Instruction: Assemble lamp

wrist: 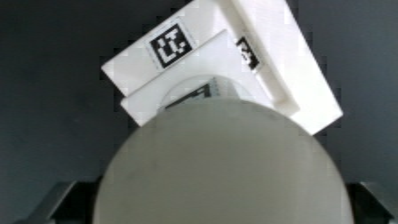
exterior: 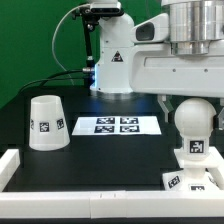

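Observation:
The white ball bulb (exterior: 192, 118) stands upright on the angular white base block (exterior: 196, 165) at the exterior view's right, near the front. My gripper (exterior: 190, 106) hangs right over the bulb, its jaws clamped on either side of it, so it holds the bulb. In the wrist view the bulb (wrist: 217, 150) fills the middle, the tagged base (wrist: 199, 50) shows beyond it, and the gripper (wrist: 214, 208) has one dark finger in each lower corner. The cone shade (exterior: 46, 122) stands apart at the exterior view's left.
The marker board (exterior: 116, 125) lies flat in the middle of the black table. A white rail (exterior: 70, 165) runs along the front edge. The arm's own pedestal (exterior: 110, 55) stands at the back with cables beside it.

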Controlling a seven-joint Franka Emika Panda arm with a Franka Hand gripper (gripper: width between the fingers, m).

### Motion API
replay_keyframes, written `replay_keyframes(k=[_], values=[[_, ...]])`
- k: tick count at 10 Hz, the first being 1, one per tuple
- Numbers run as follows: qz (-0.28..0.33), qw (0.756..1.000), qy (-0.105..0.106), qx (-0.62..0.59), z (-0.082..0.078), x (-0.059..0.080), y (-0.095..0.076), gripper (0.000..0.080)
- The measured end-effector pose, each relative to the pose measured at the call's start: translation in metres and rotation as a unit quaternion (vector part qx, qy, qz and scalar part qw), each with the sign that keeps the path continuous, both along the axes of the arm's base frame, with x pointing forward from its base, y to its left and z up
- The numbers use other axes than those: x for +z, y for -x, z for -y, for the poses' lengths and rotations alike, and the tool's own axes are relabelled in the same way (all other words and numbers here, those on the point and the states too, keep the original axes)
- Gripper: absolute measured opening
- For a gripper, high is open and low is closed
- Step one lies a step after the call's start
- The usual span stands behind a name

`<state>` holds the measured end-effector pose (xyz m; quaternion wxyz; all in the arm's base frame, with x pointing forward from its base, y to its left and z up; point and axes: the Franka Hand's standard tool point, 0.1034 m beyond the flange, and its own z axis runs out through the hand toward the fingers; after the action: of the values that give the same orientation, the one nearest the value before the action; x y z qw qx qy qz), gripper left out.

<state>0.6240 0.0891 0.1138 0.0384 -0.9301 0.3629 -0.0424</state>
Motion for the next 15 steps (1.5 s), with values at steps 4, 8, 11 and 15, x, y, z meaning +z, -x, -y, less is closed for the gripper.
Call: replay_keyframes(k=[4, 8, 11, 15], values=[[-0.027, 0.960, -0.047, -0.274, -0.0038, -0.0012, 0.0032, 0.0576], [-0.041, 0.884, -0.095, -0.456, -0.0063, -0.0013, 0.0021, 0.0576], [-0.036, 0.912, -0.089, -0.398, -0.0050, -0.0017, 0.0021, 0.0576], [-0.033, 0.984, -0.071, -0.159, -0.0041, -0.0009, 0.0041, 0.0698]])
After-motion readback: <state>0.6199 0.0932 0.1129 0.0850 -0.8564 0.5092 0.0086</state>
